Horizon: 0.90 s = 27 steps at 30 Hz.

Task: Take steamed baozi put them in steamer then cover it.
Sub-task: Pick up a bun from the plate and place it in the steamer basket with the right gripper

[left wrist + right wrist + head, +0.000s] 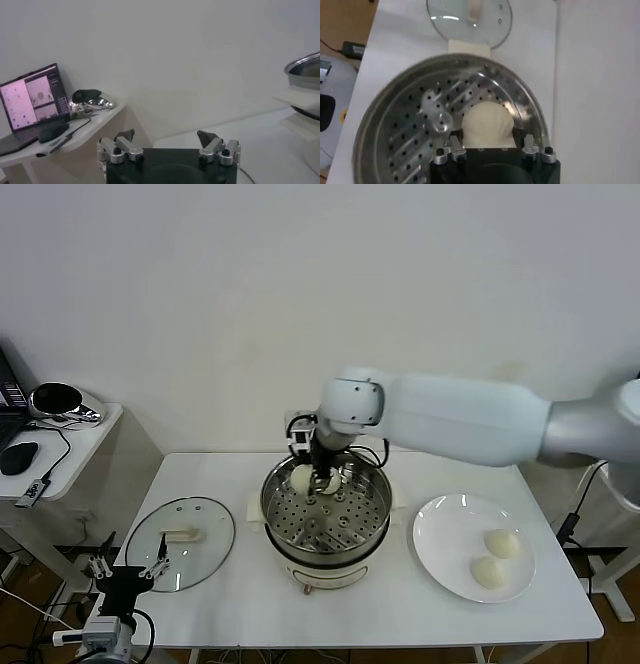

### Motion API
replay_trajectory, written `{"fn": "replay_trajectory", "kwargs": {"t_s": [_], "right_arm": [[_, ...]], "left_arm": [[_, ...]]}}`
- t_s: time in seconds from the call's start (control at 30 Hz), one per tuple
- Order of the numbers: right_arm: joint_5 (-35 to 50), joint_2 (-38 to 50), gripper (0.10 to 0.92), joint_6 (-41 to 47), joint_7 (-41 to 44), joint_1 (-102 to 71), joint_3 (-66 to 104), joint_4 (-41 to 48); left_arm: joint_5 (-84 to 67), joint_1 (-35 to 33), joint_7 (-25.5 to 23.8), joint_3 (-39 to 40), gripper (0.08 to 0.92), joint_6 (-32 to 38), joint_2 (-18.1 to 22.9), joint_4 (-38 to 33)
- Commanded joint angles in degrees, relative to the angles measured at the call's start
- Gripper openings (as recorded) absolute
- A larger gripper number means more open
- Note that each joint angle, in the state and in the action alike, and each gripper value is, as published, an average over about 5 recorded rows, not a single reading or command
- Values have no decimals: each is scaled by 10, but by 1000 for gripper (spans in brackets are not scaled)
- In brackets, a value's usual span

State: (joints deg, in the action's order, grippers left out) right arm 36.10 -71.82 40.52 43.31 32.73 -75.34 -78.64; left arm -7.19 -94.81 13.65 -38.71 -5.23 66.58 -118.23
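I can't read any text, label, brand or number from here. The laptop screen (pixel 34 97) at the left of the left wrist view shows pink panels and dark blocks with lines, but they are too small for me to read.

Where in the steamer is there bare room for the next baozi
The steamer's perforated tray is bare across its front and right. The back-left is crowded: the right gripper holds a baozi there. On the table, bare patches lie in front of the steamer and between it and the plate.
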Motion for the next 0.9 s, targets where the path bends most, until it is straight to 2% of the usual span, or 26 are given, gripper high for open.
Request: {"fn": "replay_trajectory", "kwargs": {"t_s": [0.03,0.4,0.6,0.7,0.9], "right_arm": [[6,-50,619,12,-18,-40,-6,46],[-12,-55,632,12,-16,-67,-5,62],[-20,-44,774,12,5,-45,4,51],[-21,-17,815,11,39,-1,7,24],[-34,90,823,3,117,88,6,-48]], "left_arm": [[-1,0,0,-2,823,1,0,4],[-3,3,0,-1,823,4,-1,9],[-3,3,0,0,823,4,0,8],[-3,3,0,-2,823,4,-2,6],[-5,-1,-1,-7,823,4,-6,0]]}}
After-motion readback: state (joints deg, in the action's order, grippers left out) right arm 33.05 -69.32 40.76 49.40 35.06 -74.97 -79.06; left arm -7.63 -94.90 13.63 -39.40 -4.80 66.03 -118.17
